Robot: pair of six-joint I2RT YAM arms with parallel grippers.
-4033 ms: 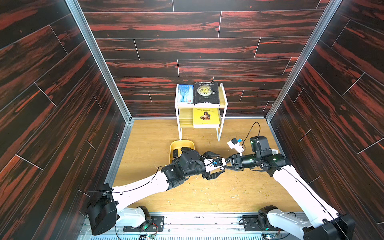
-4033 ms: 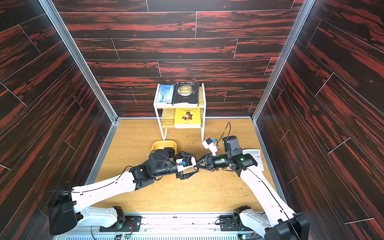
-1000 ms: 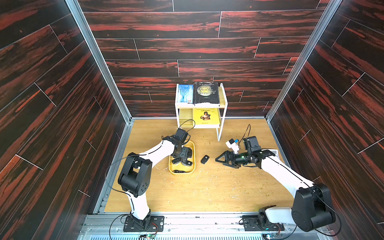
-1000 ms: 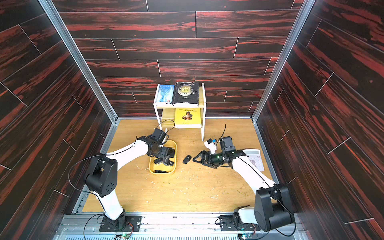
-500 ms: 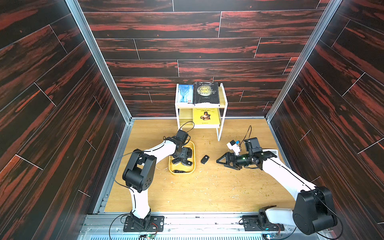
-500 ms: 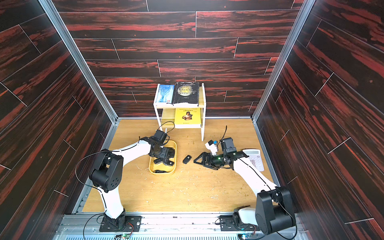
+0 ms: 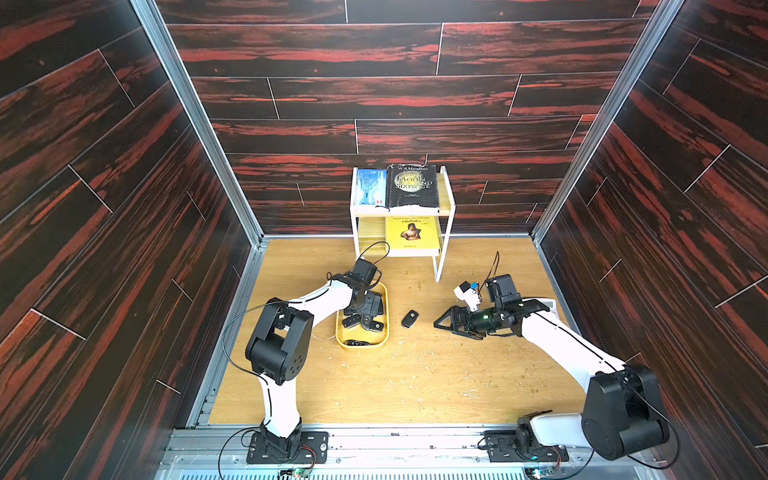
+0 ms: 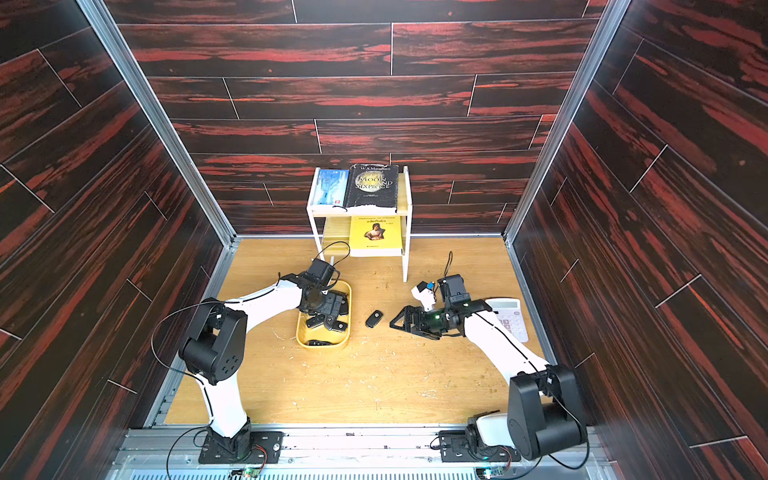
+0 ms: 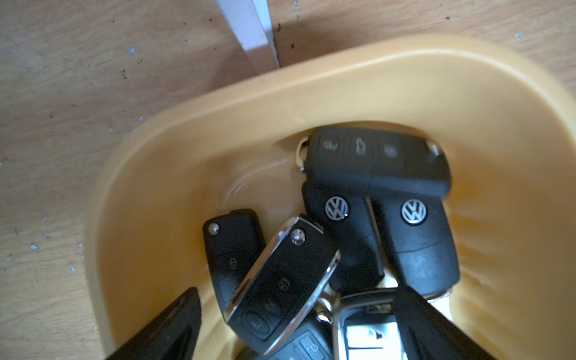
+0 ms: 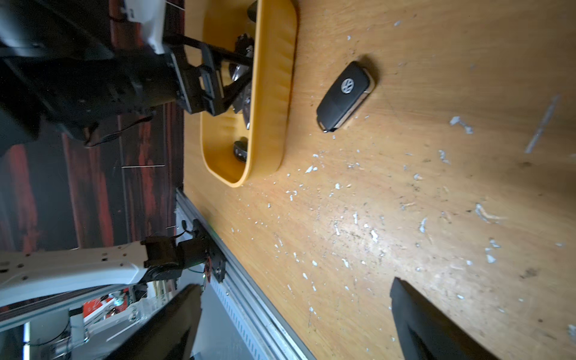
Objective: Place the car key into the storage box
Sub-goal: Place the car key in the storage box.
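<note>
Car key [image 7: 409, 319] lies on the desk [image 7: 415, 386] just beside the storage box [image 7: 361, 344], outside it, apart from the right gripper [image 7: 446, 326], whose 2 fingers are spread and empty. The left gripper [image 9: 297, 293] hangs inside the box over a pile of keys [image 9: 352, 224], fingers spread wide and gripping nothing. Its fingers' bases are cut off in the wrist view. Only the left arm reaches low into the box.

Black car key [image 7: 409, 319] lying flat; just beside yellow storage box [image 7: 385, 332]
</note>
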